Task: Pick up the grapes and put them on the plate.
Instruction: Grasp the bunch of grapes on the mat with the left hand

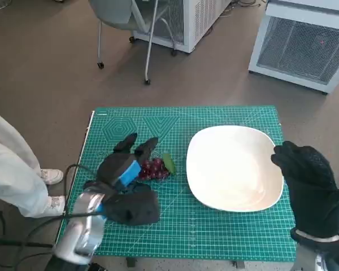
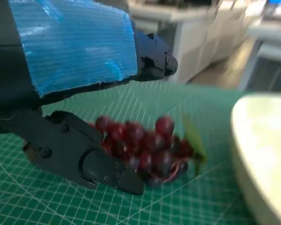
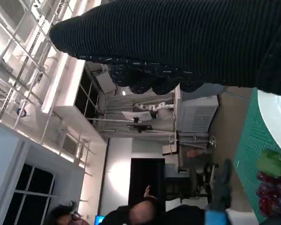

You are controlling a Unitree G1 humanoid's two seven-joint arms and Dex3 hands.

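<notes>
A green cutting mat covers the tabletop, and the grapes, a small dark red bunch with a green leaf, lie near its middle, a little toward the left edge and just beside the white plate. The plate takes up the right half of the mat, and the leaf almost reaches its rim without clearly touching it. The left hand is down at the bunch on the side away from the plate, its black fingers spread and reaching past the fruit toward the far edge. In the left wrist view the grapes sit on the mat between an upper finger and a lower finger that lies against them; the fingers stand apart round the bunch and do not grip it. The right hand, in its black knitted glove, hangs at the right edge of the mat, its fingertips just over the right part of the plate's rim, fingers loosely apart and holding nothing. A person's pale trouser leg and white shoes stand on the floor beside the left edge.
</notes>
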